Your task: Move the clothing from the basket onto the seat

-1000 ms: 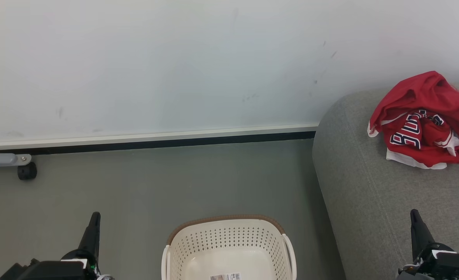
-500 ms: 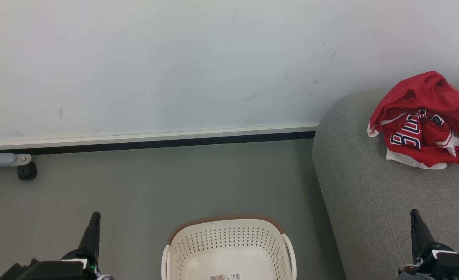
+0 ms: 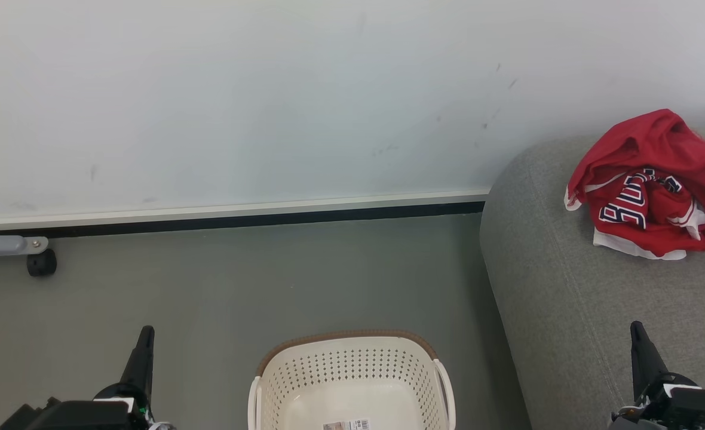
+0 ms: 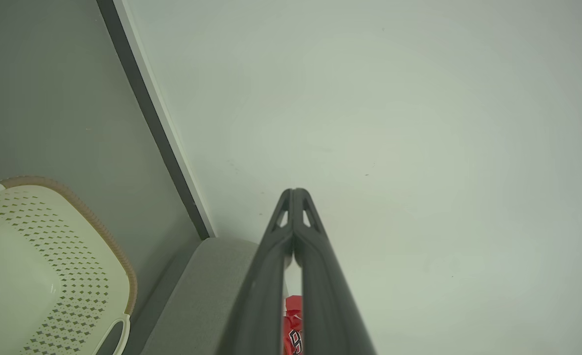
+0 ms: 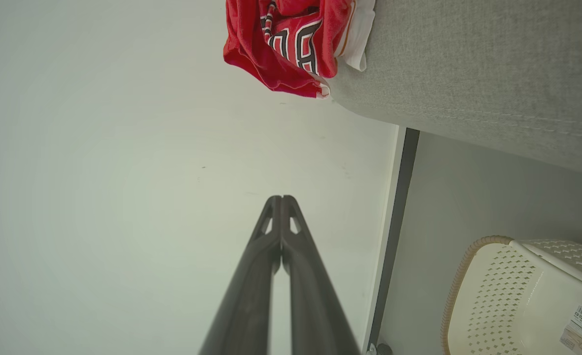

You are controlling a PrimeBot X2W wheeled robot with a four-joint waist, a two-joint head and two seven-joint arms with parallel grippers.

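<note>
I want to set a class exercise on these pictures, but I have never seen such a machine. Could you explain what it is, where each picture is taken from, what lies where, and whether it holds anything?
This is a wheeled robot with two arms, each ending in a two-fingered tool. One picture comes from a camera on its head, looking forward and down; there the left tool and the right tool rise near the bottom corners. The other two pictures come from a camera on each wrist, looking along that arm's own tool. Both tools are shut and hold nothing. On the grey floor stands a cream basket; the part that shows has no clothing in it, just a barcode sticker. The red clothing lies bunched on the grey seat, near the white wall.
</note>
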